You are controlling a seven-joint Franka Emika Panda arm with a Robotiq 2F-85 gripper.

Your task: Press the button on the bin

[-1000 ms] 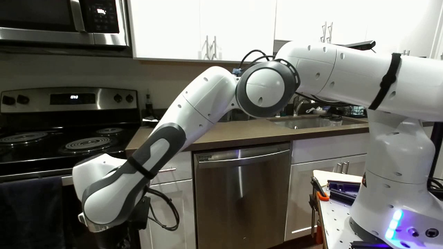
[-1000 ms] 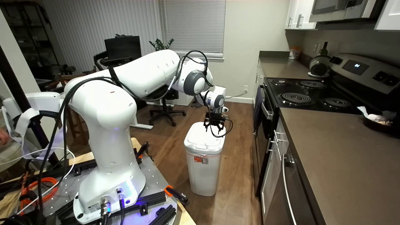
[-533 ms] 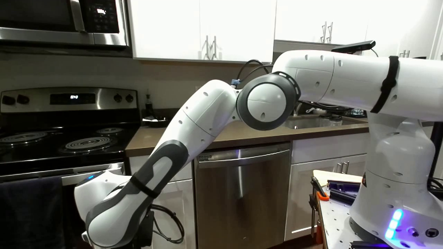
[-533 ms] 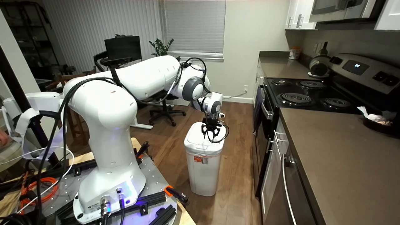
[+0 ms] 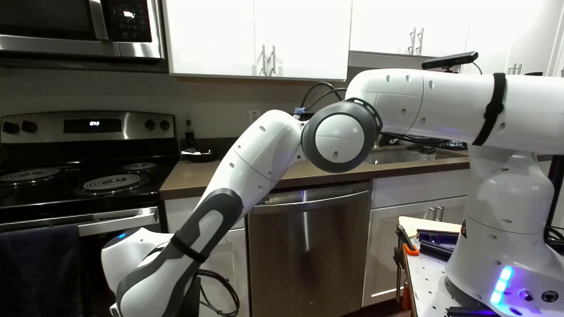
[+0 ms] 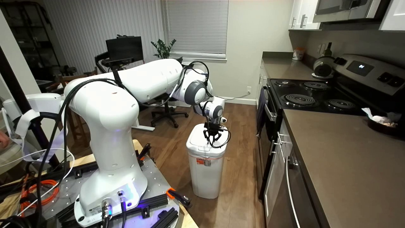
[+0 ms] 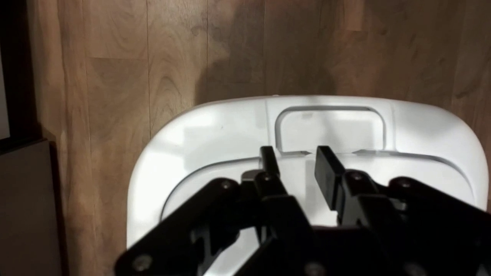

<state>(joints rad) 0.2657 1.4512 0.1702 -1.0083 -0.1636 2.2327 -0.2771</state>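
Observation:
The white bin stands on the floor beside the kitchen units, its lid down. In the wrist view the bin's rim curves across the middle. Its button, a rounded white panel, sits at the rim's edge. My black gripper points down over the lid, its fingertips appearing just short of the button. The jaws are partly open, a narrow gap between them with nothing in it. In an exterior view the gripper is over the lid near the button side; whether it touches cannot be told. In another exterior view its fingers are out of frame.
The stove and counter run along one side of the bin. A work table carries the arm's base, with an orange-handled clamp at its edge. A cable loop hangs beside the gripper.
The arm has come down, bringing the gripper lower over the lid and toward the button side. The fingers have drawn closer together. The bin has not moved.

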